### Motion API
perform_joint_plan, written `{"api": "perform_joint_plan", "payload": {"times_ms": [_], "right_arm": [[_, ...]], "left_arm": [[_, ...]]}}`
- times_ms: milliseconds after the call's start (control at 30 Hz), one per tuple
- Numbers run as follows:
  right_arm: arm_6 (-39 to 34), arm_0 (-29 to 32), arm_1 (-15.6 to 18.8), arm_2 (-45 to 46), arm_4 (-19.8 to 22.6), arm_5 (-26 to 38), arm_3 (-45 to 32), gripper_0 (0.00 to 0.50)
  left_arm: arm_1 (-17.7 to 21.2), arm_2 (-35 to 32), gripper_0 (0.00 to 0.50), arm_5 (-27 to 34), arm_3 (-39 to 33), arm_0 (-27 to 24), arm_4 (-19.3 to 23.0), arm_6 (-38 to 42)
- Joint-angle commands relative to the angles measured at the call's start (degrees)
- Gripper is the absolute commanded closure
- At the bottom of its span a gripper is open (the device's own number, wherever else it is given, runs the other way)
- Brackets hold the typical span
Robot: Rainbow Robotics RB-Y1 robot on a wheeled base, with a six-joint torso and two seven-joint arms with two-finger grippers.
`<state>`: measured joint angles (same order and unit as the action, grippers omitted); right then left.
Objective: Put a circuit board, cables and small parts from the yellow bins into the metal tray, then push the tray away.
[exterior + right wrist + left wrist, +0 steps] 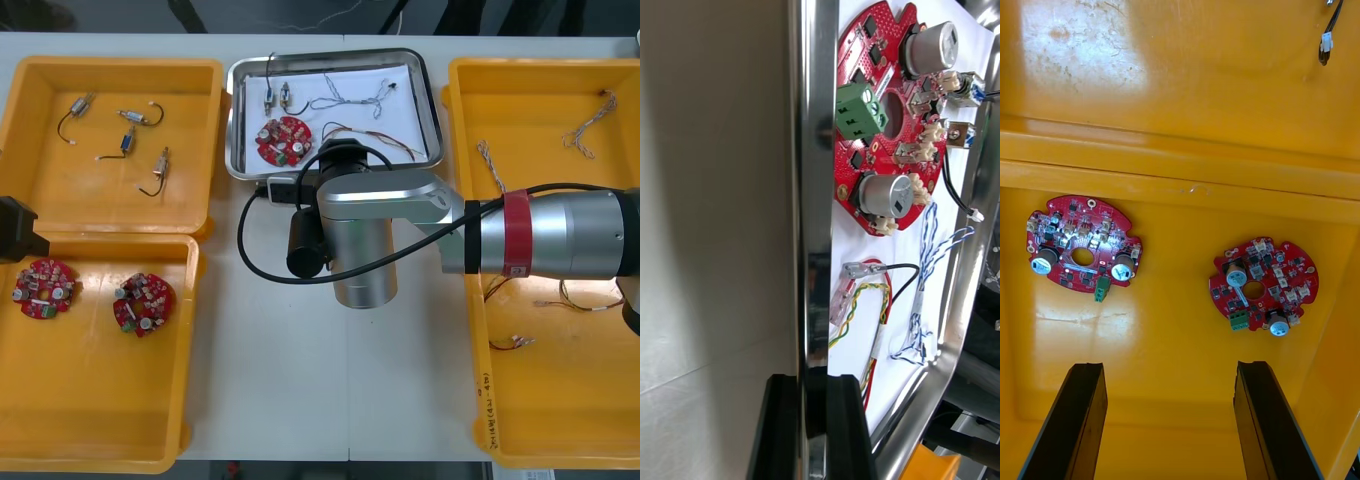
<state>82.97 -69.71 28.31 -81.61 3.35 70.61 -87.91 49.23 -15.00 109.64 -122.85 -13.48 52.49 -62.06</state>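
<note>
Front view. Right arm (380,215) reaches in from the right across the table (300,380), its wrist bent over the near edge of the metal tray (234,120); its pincer is hidden under the wrist here. Left gripper (15,230) sits at the table's left edge, over the wall between the two left bins.

The tray lies at the far middle, white inside. It holds a circuit board (283,140) at the near-left, small metal parts (277,97) behind it, a blue and white cable (350,98) and a red and yellow cable (375,140). Far-left bin (60,170) holds loose metal parts with black leads (125,140). Near-left bin (90,400) holds two spare boards (44,288). Right-hand bins (560,400) hold thin cables (510,343).

Right wrist view. Right gripper (812,382) is clenched on the tray's rim, which runs up between the two fingers (782,427). Board, cables and parts lie on the white liner just past the rim.

Left wrist view. Left gripper is released, fingers (1071,420) standing wide apart above the near-left bin's floor. The two spare boards lie beyond the fingertips, apart from each other.
</note>
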Motion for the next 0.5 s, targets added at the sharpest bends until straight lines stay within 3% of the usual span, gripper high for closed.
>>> {"api": "perform_joint_plan", "payload": {"times_ms": [33,100,133,167,500], "right_arm": [[-3.17,1.25,-1.23,-0.04,-0.89,-0.39,-1.04,0.264],[-3.25,1.42,-1.23,-0.04,-0.80,-0.39,-1.12,0.161],[-3.25,1.51,-1.23,-0.04,-0.80,-0.39,-1.04,0.049],[-3.25,1.51,-1.23,-0.04,-0.80,-0.39,-1.04,0.005],[-2.99,1.51,-1.23,0.31,-0.71,3.04,-3.50,0.000]], "left_arm": [[2.63,-1.96,0.000,0.36,-1.69,0.82,-0.46,-4.92],[2.63,-1.96,0.000,0.36,-1.69,0.82,-0.46,-4.92],[2.63,-1.96,0.000,0.36,-1.69,0.82,-0.46,-4.92],[2.63,-1.96,0.000,0.36,-1.69,0.82,-0.46,-4.92],[2.63,-1.96,0.000,0.36,-1.69,0.82,-0.46,-4.92]]}}
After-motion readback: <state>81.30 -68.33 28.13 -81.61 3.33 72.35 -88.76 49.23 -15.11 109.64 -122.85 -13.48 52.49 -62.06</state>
